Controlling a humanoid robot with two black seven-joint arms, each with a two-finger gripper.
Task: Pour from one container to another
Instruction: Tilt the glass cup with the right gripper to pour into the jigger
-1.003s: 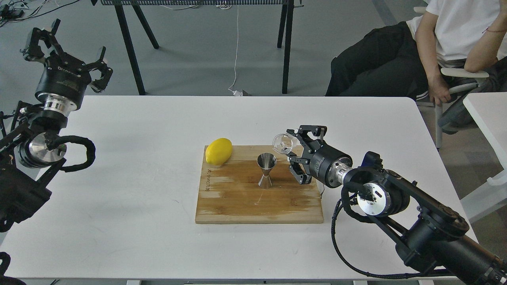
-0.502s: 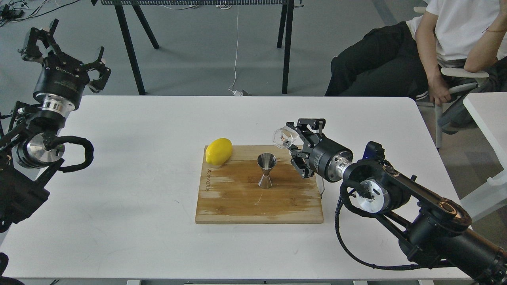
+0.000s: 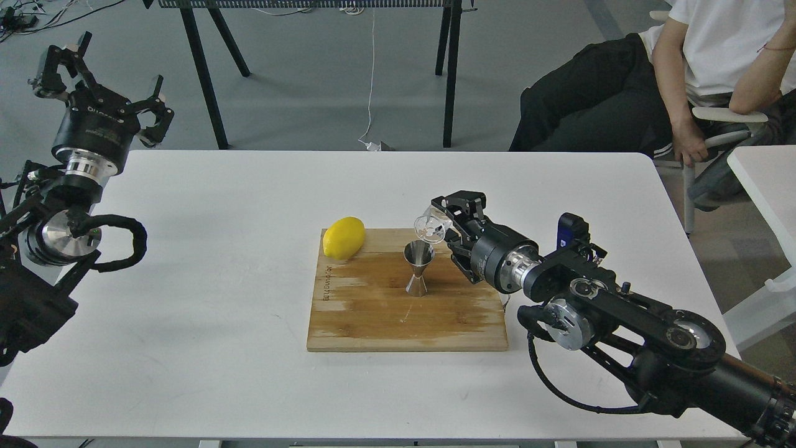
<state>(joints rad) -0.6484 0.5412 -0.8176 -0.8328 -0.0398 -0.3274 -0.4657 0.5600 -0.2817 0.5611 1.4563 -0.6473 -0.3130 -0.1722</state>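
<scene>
The shiny steel jigger [image 3: 418, 267] stands upright near the middle of the wooden cutting board [image 3: 373, 317]. Just above and to the right of its top cone, the small clear glass cup [image 3: 430, 225] is tipped on its side with its mouth toward the jigger. My right gripper [image 3: 443, 229] is shut on the cup. My left gripper [image 3: 99, 78] is raised beyond the table's far left corner, open, with nothing between its fingers.
A yellow lemon [image 3: 343, 238] rests on the board's back left corner. A seated person [image 3: 678, 68] is at the back right, beside another white table [image 3: 765, 180]. A dark-legged table [image 3: 323, 37] stands behind the white table [image 3: 186, 280].
My right gripper has carried the glass cup left and slightly down, from beside the jigger to just over its rim, tipping it further. The left arm has barely moved.
</scene>
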